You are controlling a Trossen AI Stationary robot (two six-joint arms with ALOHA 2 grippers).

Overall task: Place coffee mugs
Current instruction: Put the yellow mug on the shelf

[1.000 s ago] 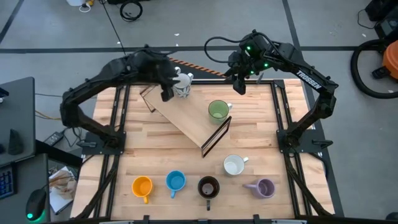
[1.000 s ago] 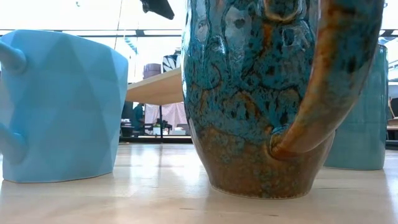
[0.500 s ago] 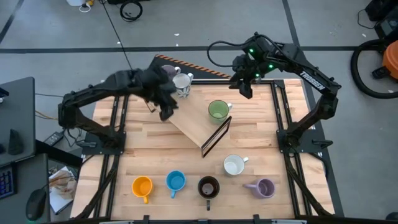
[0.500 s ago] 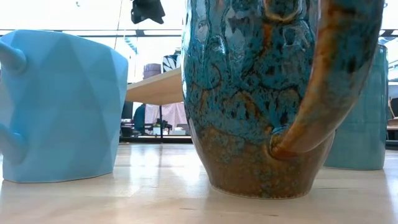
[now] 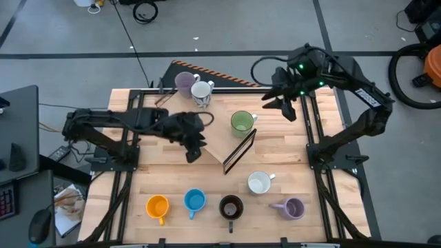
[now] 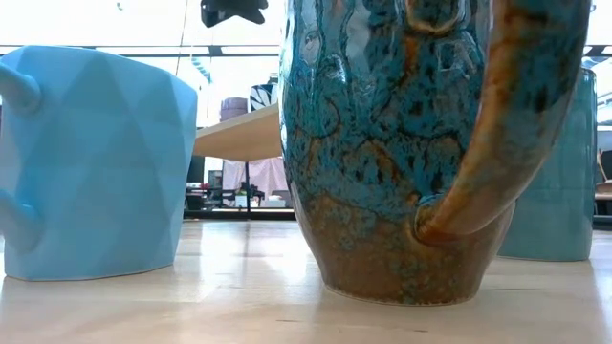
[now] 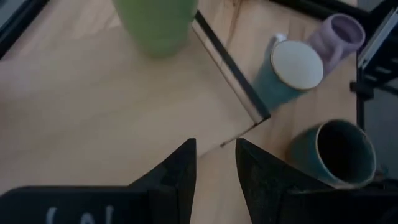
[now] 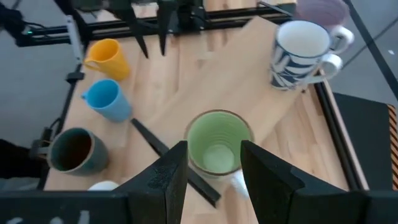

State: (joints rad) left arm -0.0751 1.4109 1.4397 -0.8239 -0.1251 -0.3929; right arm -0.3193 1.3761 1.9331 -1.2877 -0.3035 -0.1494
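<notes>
Tabletop's green mug stands upright, handle toward right tool.

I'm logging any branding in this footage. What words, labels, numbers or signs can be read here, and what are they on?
White lettering on the right arm's upper link, high view: too small to read.
White marks on the left gripper's housing, left wrist view: cut off and blurred, unreadable.
White marks on the right gripper's housing, right wrist view: cut off, unreadable.
The patterned mug bears dark stripes, no text.
Nothing else carries writing.
</notes>
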